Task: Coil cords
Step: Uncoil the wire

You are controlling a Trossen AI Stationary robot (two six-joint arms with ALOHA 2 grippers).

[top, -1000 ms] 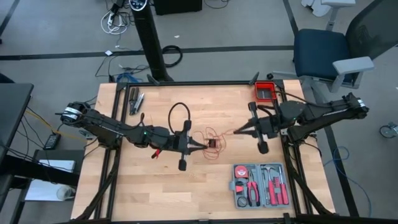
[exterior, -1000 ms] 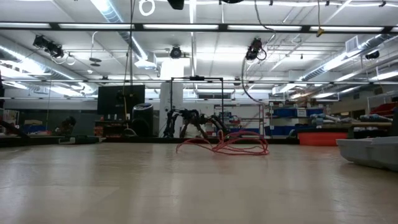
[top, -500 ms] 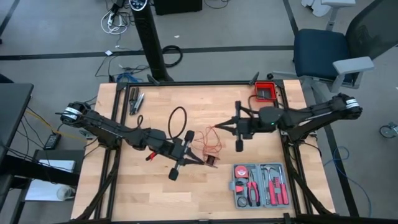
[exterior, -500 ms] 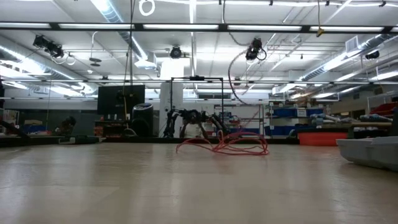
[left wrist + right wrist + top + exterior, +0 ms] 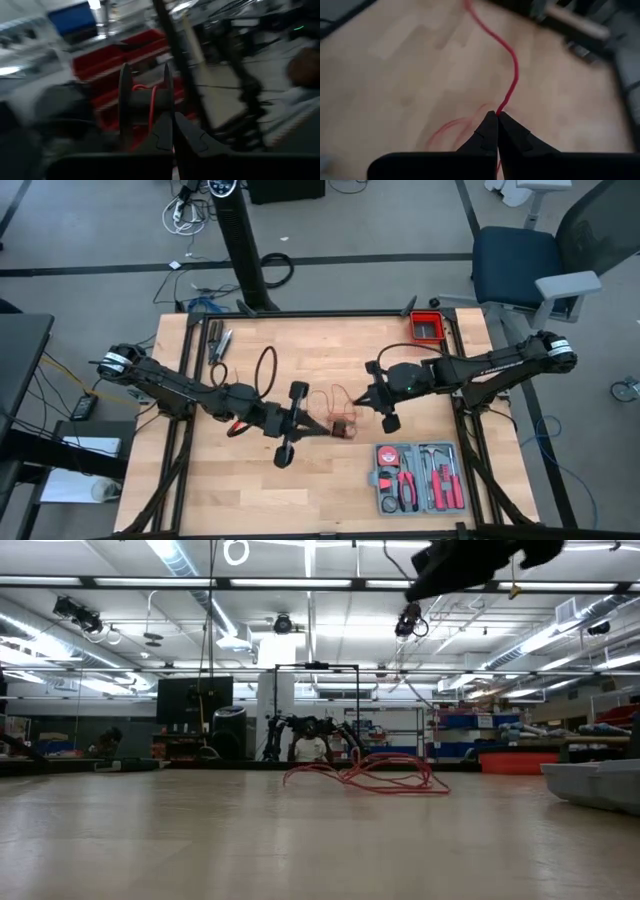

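A: Left end effector [image 5: 325, 427], near-centre of the counter [image 5: 200, 490], clenched on a small dark spool [image 5: 145, 102]. Wrist view shows the tips pinched right at the spool, red wrap on its core.

B: And the right one?

A: Right end effector [image 5: 496, 116] sits just right of the tangle, clenched on the red cord [image 5: 510, 75]. Strand comes straight out of the pinched tips and runs off across the wood.

B: Where's the rest of the cord?

A: Loose loops flat on the counter, centre, between the two end effectors. Low view shows a low messy heap.

B: Risks?

A: Main one, I'd say: loops cross each other, so pulling the strand could cinch a knot instead of feeding clean. Cord's thread-thin, so it may slide out of the pinched tips if tension jumps.

B: The spool?

A: Held by its edge as far as I can tell, could twist or pop free if the right arm tugs hard. Slack wrap could also spill off the flange.

B: Anything nearby?

A: Grey tool case [image 5: 417, 477] near right, close to the heap; a dragged loop might snag it. Red bin [image 5: 427, 329] far right, well apart, low worry.
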